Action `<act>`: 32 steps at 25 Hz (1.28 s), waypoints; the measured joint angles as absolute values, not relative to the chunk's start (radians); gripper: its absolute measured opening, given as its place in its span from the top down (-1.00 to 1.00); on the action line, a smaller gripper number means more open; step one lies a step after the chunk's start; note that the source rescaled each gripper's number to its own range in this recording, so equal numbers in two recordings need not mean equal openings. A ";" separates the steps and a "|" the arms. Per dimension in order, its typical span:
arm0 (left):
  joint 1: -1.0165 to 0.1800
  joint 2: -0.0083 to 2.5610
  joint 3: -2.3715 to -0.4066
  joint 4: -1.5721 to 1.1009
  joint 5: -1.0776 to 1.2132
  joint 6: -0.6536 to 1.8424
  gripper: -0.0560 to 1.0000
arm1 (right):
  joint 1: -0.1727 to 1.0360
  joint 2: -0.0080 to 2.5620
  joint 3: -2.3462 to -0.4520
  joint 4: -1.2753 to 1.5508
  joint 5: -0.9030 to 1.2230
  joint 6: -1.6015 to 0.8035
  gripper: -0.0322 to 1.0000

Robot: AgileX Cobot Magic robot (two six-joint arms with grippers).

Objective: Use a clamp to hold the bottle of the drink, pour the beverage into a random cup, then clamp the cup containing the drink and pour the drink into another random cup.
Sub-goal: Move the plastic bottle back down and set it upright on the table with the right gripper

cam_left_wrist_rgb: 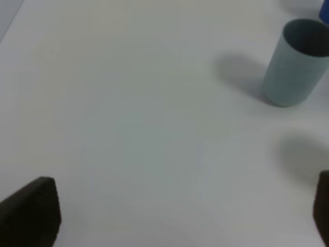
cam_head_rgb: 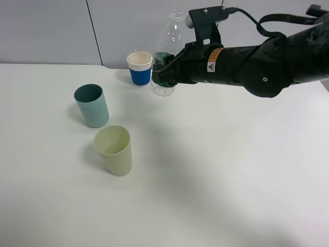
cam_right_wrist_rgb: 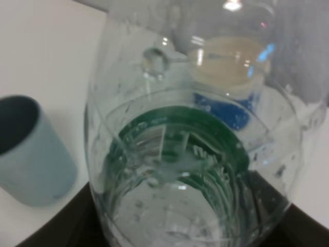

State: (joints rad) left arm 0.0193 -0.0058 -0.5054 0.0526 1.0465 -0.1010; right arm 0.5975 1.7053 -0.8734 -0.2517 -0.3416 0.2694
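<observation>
Clear, glossy plastic, beaded with droplets inside: the bottle, its green label a smooth film. The teal tumbler and the pale yellow-green tumbler look like matt plastic, the blue-and-white cup like paper. My right arm wears black casing with a dull sheen. The white table is smooth and matt.

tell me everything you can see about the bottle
The bottle is small and made of clear plastic, with a green label low on its body and droplets inside its walls. It seems otherwise empty. It is about upright at the back of the white table, just right of the blue-and-white paper cup and taller than it. The right gripper is shut on its labelled lower part. Whether its base touches the table cannot be told.
</observation>
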 joint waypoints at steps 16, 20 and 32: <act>0.019 -0.006 -0.505 0.053 1.046 -0.101 -1.00 | 0.454 1.763 -0.747 -0.201 -0.618 0.060 0.94; 0.019 -0.006 -0.505 0.053 1.046 -0.101 -1.00 | 0.454 1.825 -0.747 -0.125 -0.662 0.022 0.94; 0.019 -0.006 -0.505 0.053 1.046 -0.101 -1.00 | 0.454 2.002 -0.749 -0.018 -0.819 -0.038 0.94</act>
State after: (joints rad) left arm 0.0193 -0.0058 -0.5054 0.0526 1.0465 -0.1010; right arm 0.4535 2.0021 -0.7492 -0.0177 -0.8190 -0.0377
